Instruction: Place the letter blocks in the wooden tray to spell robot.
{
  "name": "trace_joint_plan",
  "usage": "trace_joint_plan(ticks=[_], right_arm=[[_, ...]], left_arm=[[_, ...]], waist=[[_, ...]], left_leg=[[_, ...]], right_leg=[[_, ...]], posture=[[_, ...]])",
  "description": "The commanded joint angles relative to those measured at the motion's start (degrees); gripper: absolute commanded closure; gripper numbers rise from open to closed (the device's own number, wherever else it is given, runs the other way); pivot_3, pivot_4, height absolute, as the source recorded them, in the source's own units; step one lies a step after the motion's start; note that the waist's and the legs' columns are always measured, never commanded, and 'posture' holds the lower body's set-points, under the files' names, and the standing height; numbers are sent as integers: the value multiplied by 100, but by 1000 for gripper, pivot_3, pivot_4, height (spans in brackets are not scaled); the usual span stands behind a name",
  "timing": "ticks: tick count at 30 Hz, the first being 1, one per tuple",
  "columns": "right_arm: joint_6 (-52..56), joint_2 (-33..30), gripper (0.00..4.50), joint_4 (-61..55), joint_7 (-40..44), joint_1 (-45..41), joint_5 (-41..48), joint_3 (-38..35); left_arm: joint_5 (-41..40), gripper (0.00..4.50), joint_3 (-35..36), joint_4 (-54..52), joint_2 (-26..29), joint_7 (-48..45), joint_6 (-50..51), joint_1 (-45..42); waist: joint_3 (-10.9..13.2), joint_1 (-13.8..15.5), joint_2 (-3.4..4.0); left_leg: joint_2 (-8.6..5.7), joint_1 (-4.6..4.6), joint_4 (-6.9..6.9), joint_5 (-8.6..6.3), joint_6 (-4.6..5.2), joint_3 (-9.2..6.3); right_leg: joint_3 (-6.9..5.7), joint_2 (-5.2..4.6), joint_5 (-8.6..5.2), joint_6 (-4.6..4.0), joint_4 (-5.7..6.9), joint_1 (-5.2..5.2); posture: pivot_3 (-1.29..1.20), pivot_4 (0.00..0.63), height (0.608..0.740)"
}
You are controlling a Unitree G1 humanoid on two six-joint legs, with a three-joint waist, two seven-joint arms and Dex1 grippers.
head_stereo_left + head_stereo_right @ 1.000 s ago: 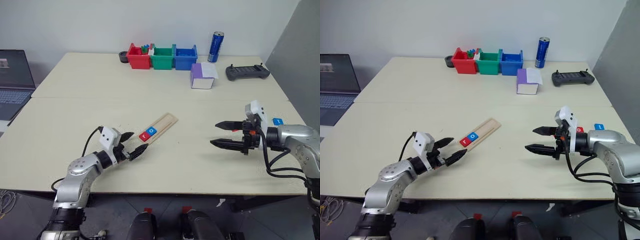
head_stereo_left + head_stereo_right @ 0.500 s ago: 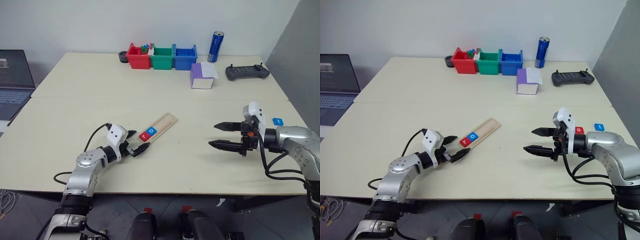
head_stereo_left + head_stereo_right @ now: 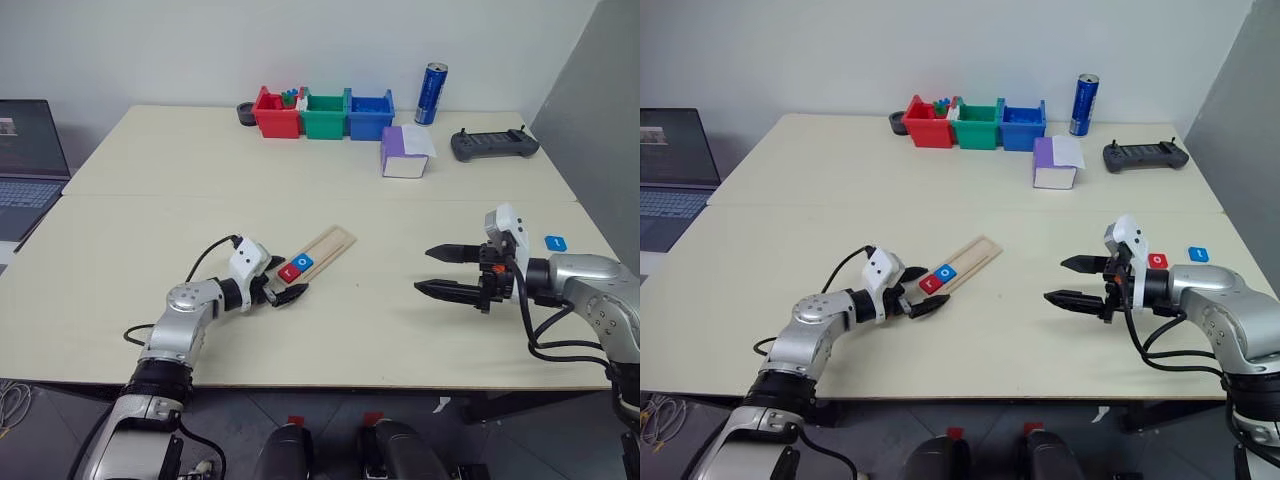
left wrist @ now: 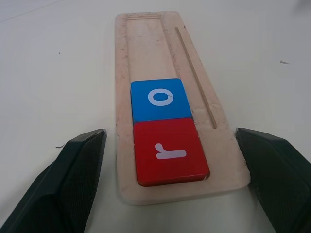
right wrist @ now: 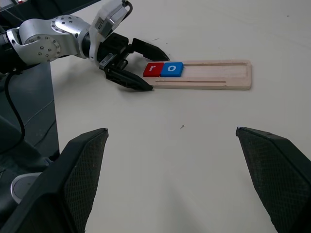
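Note:
The wooden tray [image 3: 336, 240] lies slanted at mid-table. At its near end sit two letter blocks side by side, a red "r" [image 4: 167, 151] and a blue "o" [image 4: 159, 98]; the rest of the tray is bare. My left gripper [image 3: 288, 280] is open, low over the table, with one finger on each side of the tray's near end by the "r". Off to the right my right gripper [image 3: 423, 270] hovers open and empty. Behind that arm, a red block [image 3: 1157, 260] and a blue block [image 3: 1198, 254] lie on the table.
At the back stand a red bin [image 3: 275, 113], a green bin [image 3: 324, 115] and a blue bin [image 3: 370, 115], beside a blue can [image 3: 432, 94]. A purple-and-white box [image 3: 404, 153] and a black controller [image 3: 494, 144] lie back right. A laptop [image 3: 28, 160] sits far left.
My left gripper has slid forward along the table until its open fingers straddle the tray's near end. The right gripper has stayed where it was.

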Motion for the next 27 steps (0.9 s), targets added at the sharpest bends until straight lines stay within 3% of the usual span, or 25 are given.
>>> trace_joint_plan(ticks=[1, 6, 11, 17, 21, 27], right_arm=[[-37, 0, 23, -229, -39, 28, 121, -150], [-32, -2, 23, -283, -89, 95, 144, -203], [-12, -24, 0, -349, -147, 154, 188, -253], [40, -109, 0, -530, -194, 347, 259, -407], [97, -251, 0, -755, -222, 637, 319, -582], [193, -374, 0, -1092, -318, 1033, 472, -880]], left_arm=[[180, 0, -82, 294, 57, -43, -110, -184], [244, 0, -133, 438, 36, -112, -148, -288], [249, 1121, -172, 470, 6, -175, -135, -299], [548, 1119, -460, 865, -64, -282, -526, -469], [554, 1119, -525, 1351, -387, -333, -875, -723], [598, 1119, -784, 1858, -746, -1154, -1516, -1110]], waist=[[0, 1, 0], [-1, -1, -1], [-1, -2, -1], [-3, 5, -3], [-8, 94, 0], [-8, 145, -3]], left_leg=[[0, 0, 1, 0, 0, 0], [0, -1, 6, 0, 0, 0], [1, 0, 11, -1, 1, 0], [1, -2, 15, -1, 1, -1], [-2, -3, 22, -3, 6, -3], [-6, -13, 44, -17, 29, -1]], right_leg=[[0, 0, 0, 1, 0, 0], [0, 0, 1, 1, 2, 0], [1, 0, 1, 2, 7, 0], [1, 0, 1, 2, 8, 1], [-1, -2, 3, 6, 4, 6], [3, -6, 14, 25, -11, 12]], posture=[[0, 150, 740], [0, 150, 740], [0, 150, 740], [0, 150, 740], [0, 150, 740], [0, 150, 740]])
